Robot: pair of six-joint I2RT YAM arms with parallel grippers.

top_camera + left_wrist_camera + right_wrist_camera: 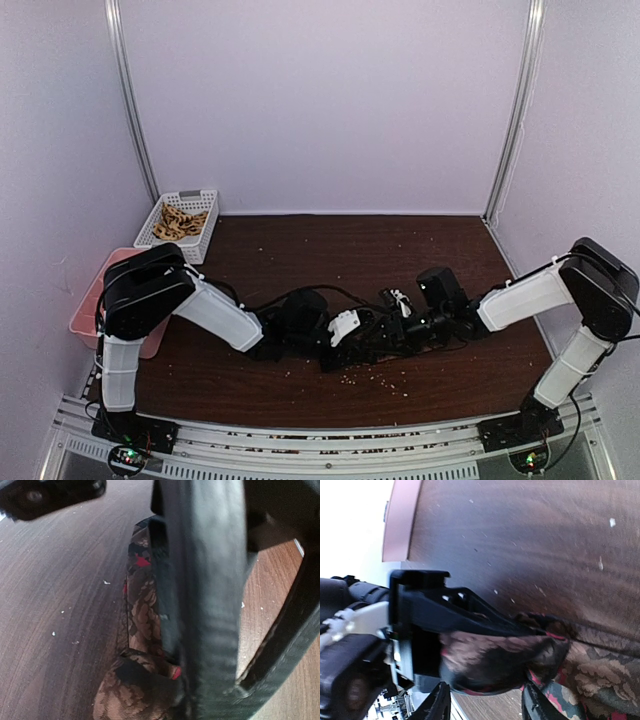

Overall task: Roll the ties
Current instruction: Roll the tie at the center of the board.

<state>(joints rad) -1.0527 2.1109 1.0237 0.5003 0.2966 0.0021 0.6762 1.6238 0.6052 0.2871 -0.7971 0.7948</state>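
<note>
Pinching soft brown brocade tie [485, 662] in left pincer [520, 640], right pincer [487, 705] straddling it, grip unclear

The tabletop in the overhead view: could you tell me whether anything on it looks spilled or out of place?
Yes: small pale crumbs lie scattered over the dark tabletop, thickest toward its near edge; they look like stray debris.
</note>
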